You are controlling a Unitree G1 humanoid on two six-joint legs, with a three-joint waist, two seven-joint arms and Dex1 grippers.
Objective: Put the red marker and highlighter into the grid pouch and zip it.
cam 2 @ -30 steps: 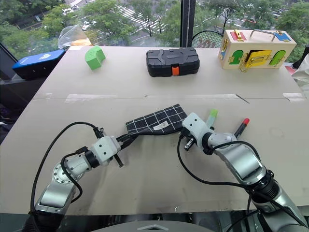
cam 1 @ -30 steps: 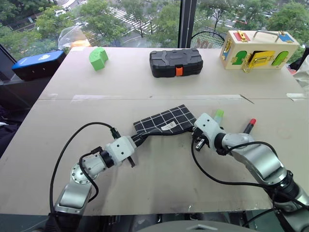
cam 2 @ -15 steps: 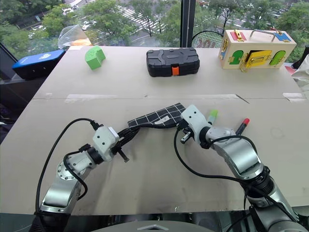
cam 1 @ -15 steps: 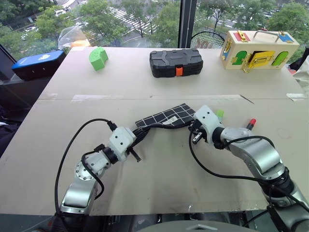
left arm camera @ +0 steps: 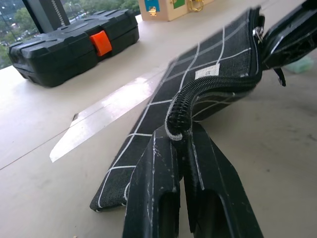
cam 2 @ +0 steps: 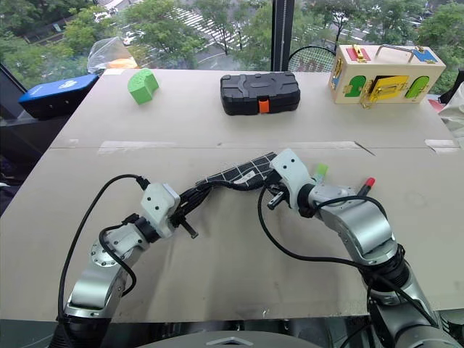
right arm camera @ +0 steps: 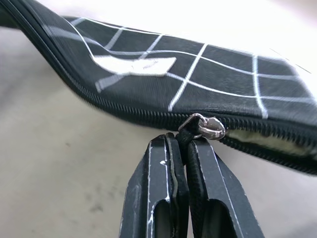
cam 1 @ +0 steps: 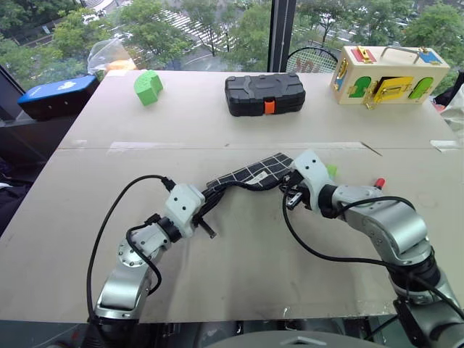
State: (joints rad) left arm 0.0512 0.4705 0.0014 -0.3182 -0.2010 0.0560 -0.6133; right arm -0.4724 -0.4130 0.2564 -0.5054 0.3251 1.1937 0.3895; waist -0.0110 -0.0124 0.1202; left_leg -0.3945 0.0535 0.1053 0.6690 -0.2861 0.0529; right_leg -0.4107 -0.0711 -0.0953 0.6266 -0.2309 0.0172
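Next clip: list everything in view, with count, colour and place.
grid pouch: 1, black with white lines, mid table, raised off it between both grippers
highlighter: 1, green cap, behind right gripper
red marker: 1, red cap, right of highlighter
case: 1, black, orange latch, far centre
green block: 1, far left
latch box: 1, wooden, coloured doors, far right
blue device: 1, beside the table's left edge
left gripper: shut on pouch's zipper end
right gripper: shut on zipper pull

The grid pouch (left arm camera: 213, 64) is matt woven cloth with a shiny metal zipper slider (right arm camera: 210, 127). The worktop (cam 1: 239, 130) looks like dull, smooth board. The black case (cam 1: 263, 93) is textured hard plastic.
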